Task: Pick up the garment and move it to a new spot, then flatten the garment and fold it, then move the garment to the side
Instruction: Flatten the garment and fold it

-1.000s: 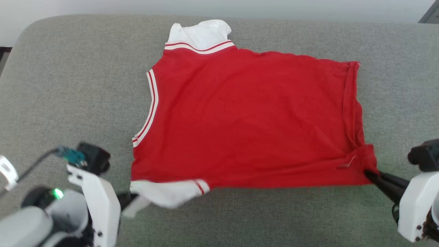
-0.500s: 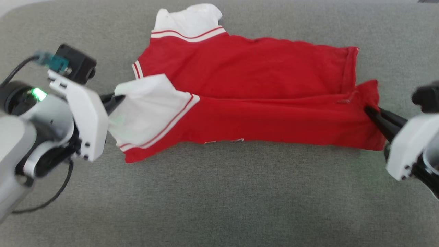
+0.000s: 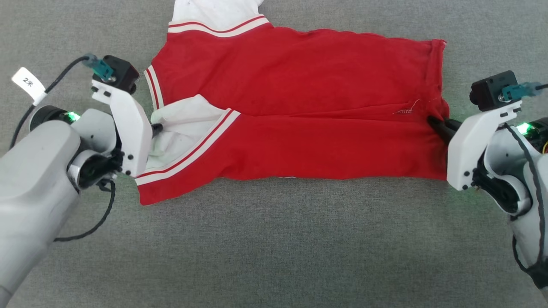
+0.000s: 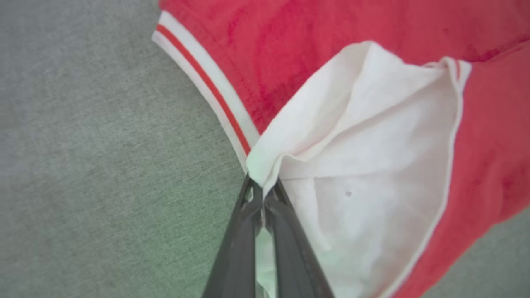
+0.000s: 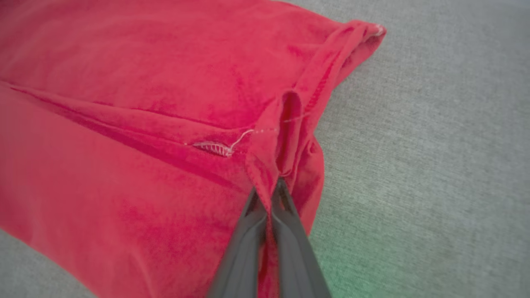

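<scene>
The red garment [image 3: 299, 85] lies across the grey cushion, its near half doubled over onto the far half. Its lettering is hidden. My left gripper [image 3: 157, 127] is shut on the white sleeve end [image 3: 180, 124] at the left of the fold; the left wrist view shows the white cloth [image 4: 364, 165] pinched at my left gripper [image 4: 261, 187]. My right gripper [image 3: 433, 123] is shut on the red hem corner at the right, and in the right wrist view the hem [image 5: 285, 124] bunches at my right gripper [image 5: 268, 191]. A second white sleeve [image 3: 214, 13] lies at the far edge.
The grey fabric cushion [image 3: 274, 244] spreads wide in front of the garment and to both sides. A black cable [image 3: 92, 224] loops under my left forearm, with a white tag [image 3: 28, 83] on the lead at upper left.
Both grippers have carried the garment's near edge away from me and laid it over the far half, making a lengthwise fold. The head camera has tilted down, shifting the whole picture.
</scene>
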You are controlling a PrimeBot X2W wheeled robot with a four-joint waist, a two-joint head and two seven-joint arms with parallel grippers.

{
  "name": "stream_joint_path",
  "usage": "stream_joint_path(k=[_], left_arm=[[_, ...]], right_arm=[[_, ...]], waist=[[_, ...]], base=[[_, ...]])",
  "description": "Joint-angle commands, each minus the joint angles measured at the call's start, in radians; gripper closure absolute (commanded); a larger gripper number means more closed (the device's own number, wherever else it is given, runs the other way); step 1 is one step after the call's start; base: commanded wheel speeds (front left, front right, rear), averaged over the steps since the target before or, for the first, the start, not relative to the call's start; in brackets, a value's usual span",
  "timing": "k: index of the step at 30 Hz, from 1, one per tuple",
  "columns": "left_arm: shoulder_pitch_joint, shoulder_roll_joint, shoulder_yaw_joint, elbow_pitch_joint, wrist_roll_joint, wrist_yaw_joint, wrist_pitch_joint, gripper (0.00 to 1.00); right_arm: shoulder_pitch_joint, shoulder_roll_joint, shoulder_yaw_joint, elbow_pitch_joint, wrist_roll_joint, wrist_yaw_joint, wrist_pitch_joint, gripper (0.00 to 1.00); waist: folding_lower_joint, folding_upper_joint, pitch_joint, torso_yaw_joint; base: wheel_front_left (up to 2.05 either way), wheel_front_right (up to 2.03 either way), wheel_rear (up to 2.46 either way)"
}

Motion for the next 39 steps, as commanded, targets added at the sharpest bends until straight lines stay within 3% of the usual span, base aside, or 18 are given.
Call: stream_joint_path(k=[1,2,3,4,5,11,17,23,29,34,39], left_arm=[[-0.028,-0.013,0.005,0.041,-0.007,-0.008,0.0,0.63],[-0.033,-0.019,0.006,0.056,-0.009,-0.012,-0.003,0.51],[-0.039,-0.022,0.008,0.067,-0.007,-0.015,-0.013,0.26],[-0.039,-0.022,0.008,0.067,-0.007,-0.015,-0.013,0.26],[-0.043,-0.021,0.011,0.075,-0.005,-0.017,-0.022,0.0],[-0.034,0.011,0.024,0.043,-0.008,-0.015,-0.048,0.0],[0.039,0.109,0.041,-0.141,-0.034,0.072,-0.024,0.0],[0.148,0.205,0.047,-0.363,-0.072,0.214,0.02,0.0],[0.256,0.261,0.05,-0.512,-0.117,0.349,0.043,0.0],[0.306,0.26,0.059,-0.531,-0.147,0.399,0.027,0.0],[0.333,0.224,0.073,-0.441,-0.18,0.405,-0.003,0.0]], right_arm=[[-0.025,0.008,0.012,0.026,0.001,-0.002,-0.007,0.41],[-0.032,0.008,0.017,0.036,0.008,-0.002,-0.007,0.0],[-0.038,0.004,0.021,0.043,0.014,-0.002,-0.007,0.0],[-0.038,0.004,0.021,0.043,0.014,-0.002,-0.007,0.0],[-0.043,-0.001,0.025,0.047,0.017,-0.002,-0.006,0.0],[-0.014,-0.044,0.024,-0.016,0.044,-0.002,-0.059,0.0],[0.069,-0.038,-0.111,-0.139,-0.011,-0.002,-0.162,0.0],[0.165,0.048,-0.274,-0.272,-0.104,-0.002,-0.271,0.0],[0.251,0.154,-0.408,-0.4,-0.194,-0.002,-0.33,0.0],[0.311,0.222,-0.442,-0.482,-0.224,-0.002,-0.305,0.0],[0.357,0.259,-0.425,-0.513,-0.215,-0.002,-0.262,0.0]], waist=[[0.0,0.0,-0.001,0.0],[0.0,0.0,-0.002,0.0],[0.0,0.0,-0.003,0.001],[0.0,0.0,-0.003,0.001],[0.0,0.0,-0.006,0.001],[0.0,0.0,-0.029,0.006],[0.0,0.0,-0.049,0.012],[0.0,0.0,-0.057,0.009],[0.0,0.0,-0.052,-0.002],[0.0,0.0,-0.039,-0.02],[0.0,0.0,-0.026,-0.039]], base=[[0.0,0.0,0.0],[0.0,0.0,0.0],[0.0,0.0,0.0],[0.0,0.0,0.0],[0.0,0.0,0.0],[0.0,0.0,0.0],[0.0,0.0,0.0],[0.0,0.0,0.0],[0.0,0.0,0.0],[0.0,0.0,0.0],[0.0,0.0,0.0]])
